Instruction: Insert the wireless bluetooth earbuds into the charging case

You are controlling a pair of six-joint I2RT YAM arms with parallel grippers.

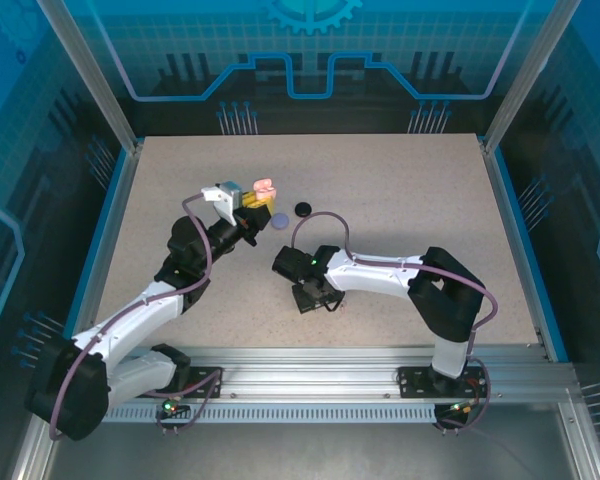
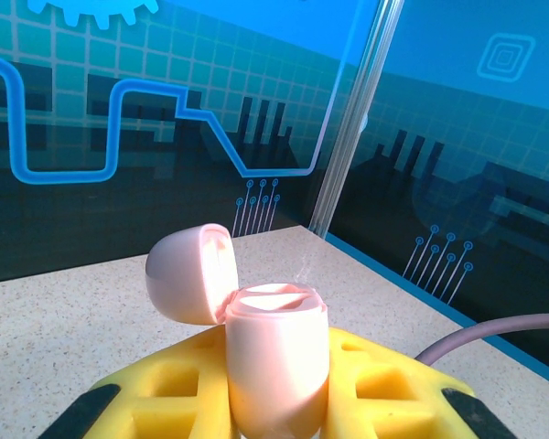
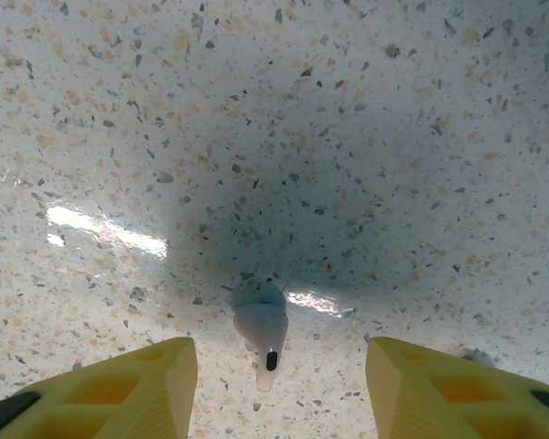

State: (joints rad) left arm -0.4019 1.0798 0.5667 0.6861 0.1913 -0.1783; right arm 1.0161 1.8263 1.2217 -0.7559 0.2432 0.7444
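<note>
The left gripper (image 2: 274, 393) clamps the open pink charging case (image 2: 274, 357), at 11 o'clock from the right gripper (image 3: 284, 389), whose parted jaws frame 1 pale earbud (image 3: 261, 322) on the table (image 3: 439, 137). It should drop straight, pinching the bulb gently.

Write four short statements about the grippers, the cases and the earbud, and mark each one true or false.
1. The left gripper is clamped on the pink charging case. True.
2. The lid of the pink case is closed. False: it is hinged open and tipped to one side.
3. The right gripper holds a pale earbud. False: its jaws stand open and the earbud lies on the table between the fingers.
4. A lavender round case and a black round case lie on the table close to the pink case. True.
</note>
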